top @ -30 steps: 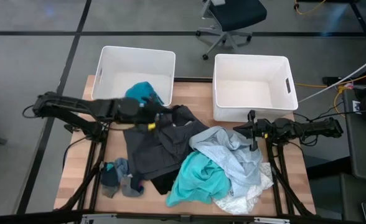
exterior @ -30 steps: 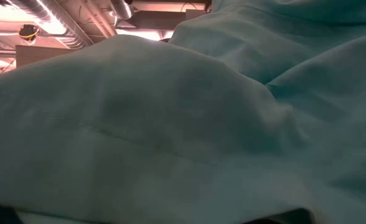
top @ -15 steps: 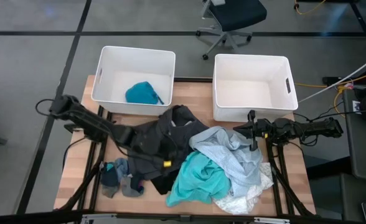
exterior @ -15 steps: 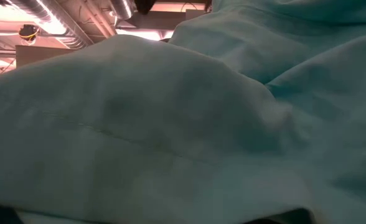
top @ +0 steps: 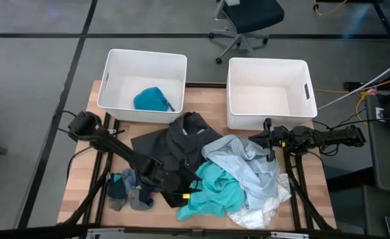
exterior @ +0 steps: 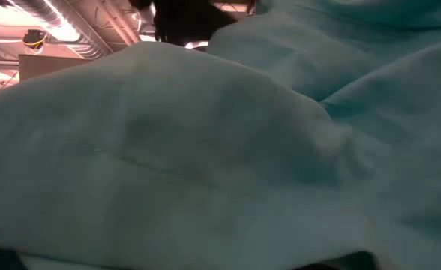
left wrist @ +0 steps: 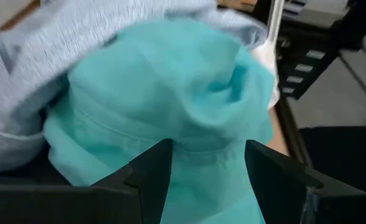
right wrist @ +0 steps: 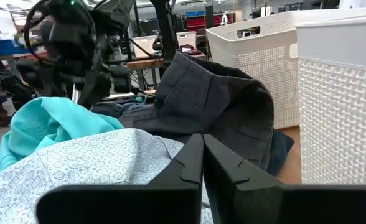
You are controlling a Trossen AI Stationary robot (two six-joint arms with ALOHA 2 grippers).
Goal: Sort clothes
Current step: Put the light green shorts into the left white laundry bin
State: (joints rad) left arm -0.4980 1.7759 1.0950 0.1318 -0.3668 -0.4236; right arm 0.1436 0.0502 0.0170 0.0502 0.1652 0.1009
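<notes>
The clothes lie in a heap on the wooden table: a dark grey garment [top: 172, 149], a teal garment [top: 215, 189], a pale blue patterned shirt [top: 245, 162], white lacy cloth [top: 261, 211] and small grey-blue socks [top: 129, 189]. Another teal piece [top: 154, 99] lies in the left white bin [top: 115, 73]. My left gripper [top: 194, 194] is open at the teal garment's left edge. Its fingers [left wrist: 152, 165] are spread over the teal cloth [left wrist: 170, 93], and no touch shows. My right gripper [top: 269, 141] rests shut by the right bin [top: 268, 70].
Both white bins stand at the table's far edge, the right one with nothing showing inside. In the low view, teal cloth [exterior: 220, 150] fills nearly the whole picture. An office chair [top: 245, 20] stands on the floor beyond the table. Bare wood shows at the table's near left corner [top: 82, 192].
My left gripper has swung from in front of the left bin toward the table's near edge and rightward. It has sunk across the dark grey garment to the teal garment's left edge. The teal piece in the left bin now shows in full. The clothes have not shifted.
</notes>
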